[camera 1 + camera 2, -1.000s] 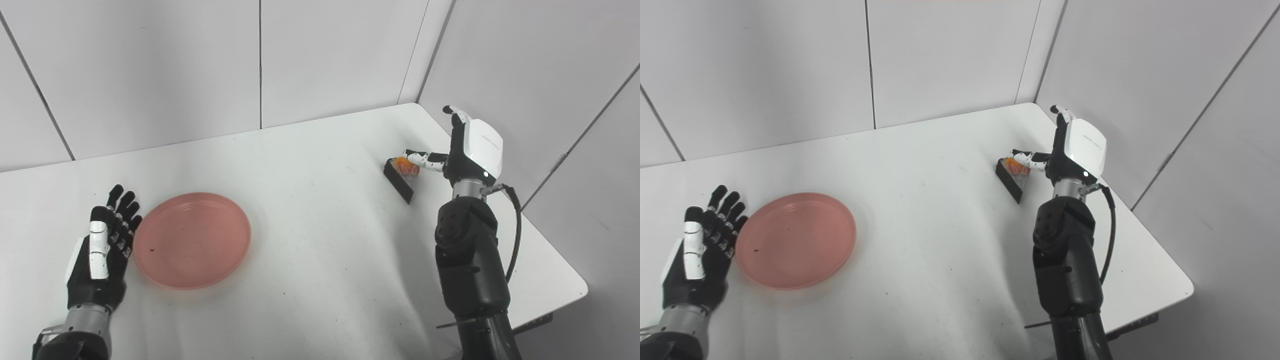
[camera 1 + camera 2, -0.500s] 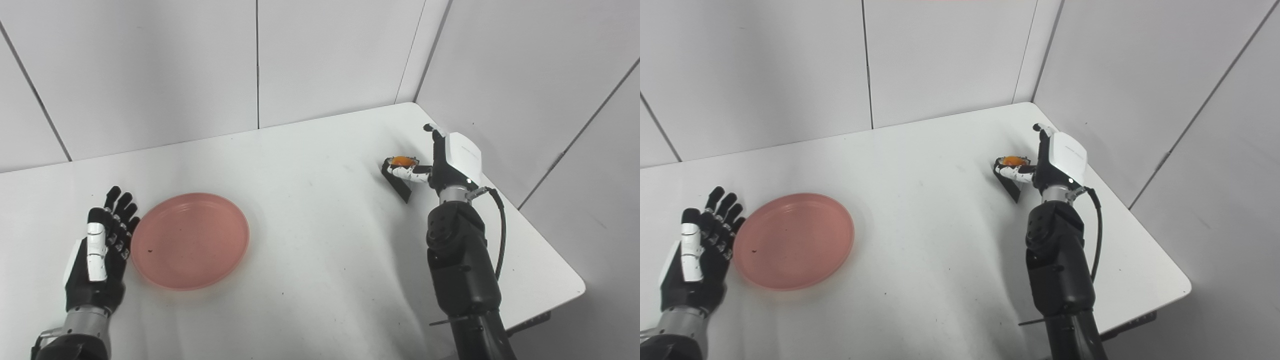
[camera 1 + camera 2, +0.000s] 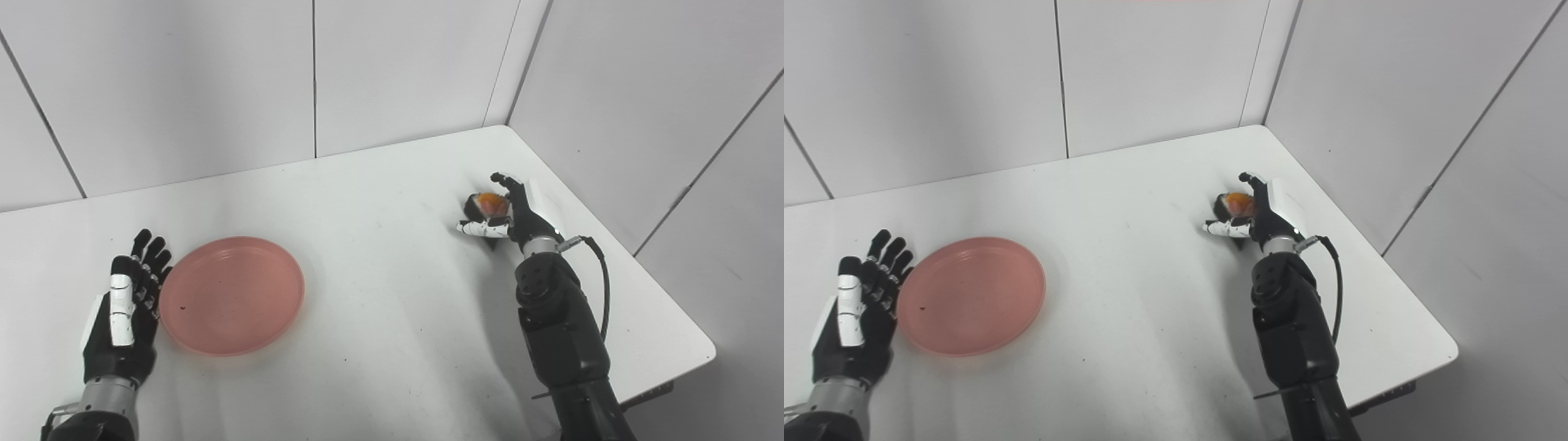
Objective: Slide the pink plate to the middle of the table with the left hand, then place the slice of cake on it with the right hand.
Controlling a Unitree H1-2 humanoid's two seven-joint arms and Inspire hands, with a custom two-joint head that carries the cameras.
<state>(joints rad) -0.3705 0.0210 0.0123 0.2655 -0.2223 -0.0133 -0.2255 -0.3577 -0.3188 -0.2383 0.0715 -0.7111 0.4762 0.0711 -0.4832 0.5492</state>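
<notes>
We could read no writing on anything. Our right hand (image 3: 511,211) lay low at the far right of the table (image 3: 392,294), thumb and fingers closing around the cake (image 3: 488,205), not yet gripping it. Our left hand (image 3: 125,306) rested flat at the near left, fingers spread, holding nothing, its fingertips just beside the left rim of the plate (image 3: 233,294).

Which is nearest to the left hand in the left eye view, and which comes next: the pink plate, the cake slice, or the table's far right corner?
1. Pink plate: right beside the open left hand, on the table's left side.
2. Cake slice: far across on the right, with the right hand around it.
3. Far right corner of the table: farther back, where the walls meet.
</notes>
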